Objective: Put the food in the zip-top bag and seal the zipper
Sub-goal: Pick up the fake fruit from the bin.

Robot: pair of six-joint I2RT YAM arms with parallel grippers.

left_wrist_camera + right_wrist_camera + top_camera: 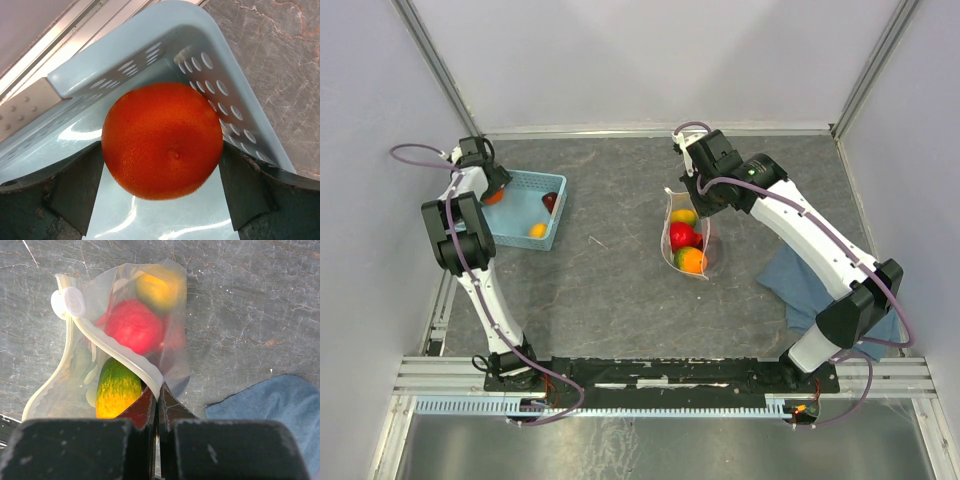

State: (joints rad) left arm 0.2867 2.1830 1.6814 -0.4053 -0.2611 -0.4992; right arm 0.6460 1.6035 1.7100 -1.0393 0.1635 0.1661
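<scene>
The zip-top bag (687, 245) hangs open-mouthed at mid-table, clear with white spots. Its pale zipper (112, 347) runs along the mouth, and my right gripper (159, 391) is shut partway along that strip, holding the bag up. Inside it lie a yellow fruit (159, 287), a red one (134, 325) and a green-yellow one (117, 390). My left gripper (160, 192) reaches into the light-blue basket (150, 30) at the back left. It is open, one finger on each side of an orange (162, 140) resting in the basket's corner.
In the basket (535, 176) there are also a dark red piece (550, 201) and a small yellow-orange piece (537, 230). A blue cloth (800, 285) lies crumpled at the right under the right arm. Grey walls enclose the table.
</scene>
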